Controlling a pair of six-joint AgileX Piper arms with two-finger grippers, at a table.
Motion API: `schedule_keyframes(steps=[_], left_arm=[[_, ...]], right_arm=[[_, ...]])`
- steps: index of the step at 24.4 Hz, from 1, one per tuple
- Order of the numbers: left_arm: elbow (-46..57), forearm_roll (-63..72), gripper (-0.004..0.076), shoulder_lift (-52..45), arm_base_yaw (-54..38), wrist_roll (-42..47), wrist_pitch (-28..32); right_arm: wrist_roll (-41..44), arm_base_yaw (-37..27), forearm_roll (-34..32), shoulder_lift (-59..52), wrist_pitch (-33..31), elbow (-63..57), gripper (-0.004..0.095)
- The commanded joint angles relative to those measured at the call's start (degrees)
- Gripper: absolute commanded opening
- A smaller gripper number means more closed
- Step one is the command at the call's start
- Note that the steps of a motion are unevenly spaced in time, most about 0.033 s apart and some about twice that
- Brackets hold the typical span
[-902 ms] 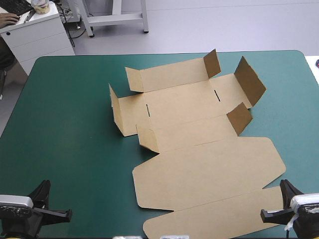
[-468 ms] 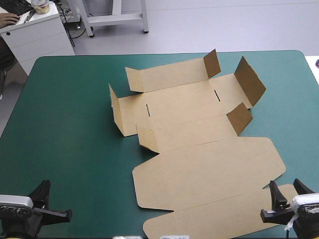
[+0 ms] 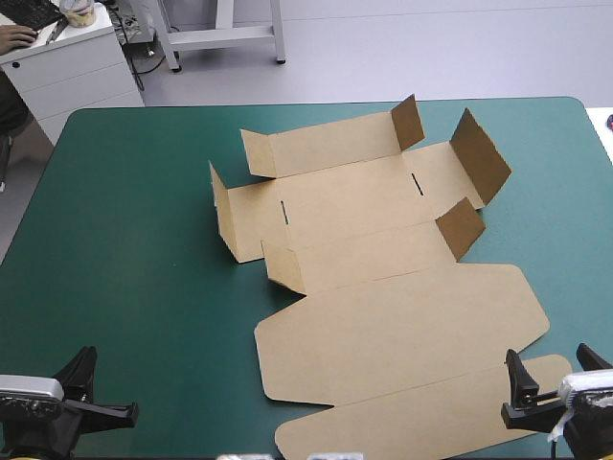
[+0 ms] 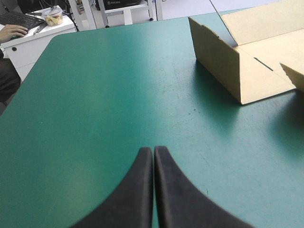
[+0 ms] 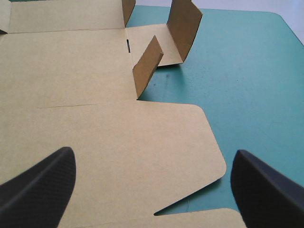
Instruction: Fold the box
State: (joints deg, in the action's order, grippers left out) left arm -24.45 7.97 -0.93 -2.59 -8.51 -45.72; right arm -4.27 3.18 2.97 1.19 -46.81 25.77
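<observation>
The brown box point(image 3: 383, 278) lies as a cut sheet on the middle and right of the table. Its big lid panel is flat toward the near edge, and several small flaps stand raised around the far part. My right gripper point(image 3: 554, 366) is at the near right corner, open, its fingers standing over the lid's narrow front flap with nothing held. In the right wrist view the right gripper point(image 5: 153, 154) spreads wide above the flat lid point(image 5: 95, 137). My left gripper point(image 3: 84, 369) is shut at the near left corner, over bare cover. From the left wrist, the box wall point(image 4: 223, 61) lies well ahead of the left gripper point(image 4: 153, 151).
The teal-green cover point(image 3: 134, 240) runs broad to the left of the box. A white desk point(image 3: 77, 62) stands beyond the table's far left corner. The right table edge lies well clear of the box's raised right flap point(image 3: 481, 153).
The right gripper's fingers have spread from shut to wide open over the lid's front flap. The box and the left arm have not moved.
</observation>
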Motion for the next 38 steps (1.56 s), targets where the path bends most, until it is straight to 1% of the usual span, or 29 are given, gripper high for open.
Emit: schedule_keyframes(steps=[1, 5, 6, 7, 8, 11, 13, 17, 21, 29, 34, 38], left_arm=[[-1.2, 1.0, -0.001, 0.7, 0.3, 0.5, 4.3], [-1.2, 1.0, -0.001, 0.7, 0.3, 0.3, 4.3], [-1.2, 1.0, -0.001, 0.7, 0.3, 0.3, 4.3], [-1.2, 1.0, -0.001, 0.7, 0.3, 0.3, 4.3], [-1.2, 1.0, -0.001, 0.7, 0.3, 0.3, 4.3], [-1.2, 1.0, -0.001, 0.7, 0.3, 0.3, 4.3], [-1.2, 1.0, -0.001, 0.7, 0.3, 0.3, 4.3], [-1.2, 1.1, -0.001, 0.7, 0.3, 0.3, 4.3], [-1.2, 1.1, -0.001, 0.7, 0.3, 0.3, 4.3], [-1.2, 1.1, -0.001, 0.7, 0.3, 0.3, 4.3], [-1.2, 1.1, -0.001, 0.7, 0.3, 0.3, 4.3], [-1.2, 1.1, -0.001, 0.7, 0.3, 0.3, 4.3]], right_arm=[[-0.5, 0.1, -0.3, 7.0, 2.6, 5.5, 0.0819], [-0.5, 0.1, -0.3, 16.0, 2.5, 12.7, 0.0819], [-0.5, 0.1, -0.3, 21.7, 2.2, 16.8, 0.0819], [-0.5, 0.1, -0.3, 24.7, 1.8, 18.9, 0.0819], [-0.5, 0.1, -0.3, 31.0, 0.4, 22.4, 0.0819], [-1.6, 0.1, 0.1, 42.5, -2.6, 29.4, 0.0819], [-3.0, 0.1, 0.1, 52.3, -5.5, 35.7, 0.0819], [-3.1, 0.1, 0.1, 68.4, -12.0, 46.9, 0.0819], [-4.3, 0.0, -0.3, 82.2, -15.0, 57.2, 0.0819], [-6.4, -0.1, -1.7, 96.1, -17.1, 66.2, 0.0819], [-8.1, -0.1, -1.2, 101.1, -16.7, 68.1, 0.0819], [-10.2, -0.1, -1.0, 103.8, -18.3, 68.0, 0.0819]])
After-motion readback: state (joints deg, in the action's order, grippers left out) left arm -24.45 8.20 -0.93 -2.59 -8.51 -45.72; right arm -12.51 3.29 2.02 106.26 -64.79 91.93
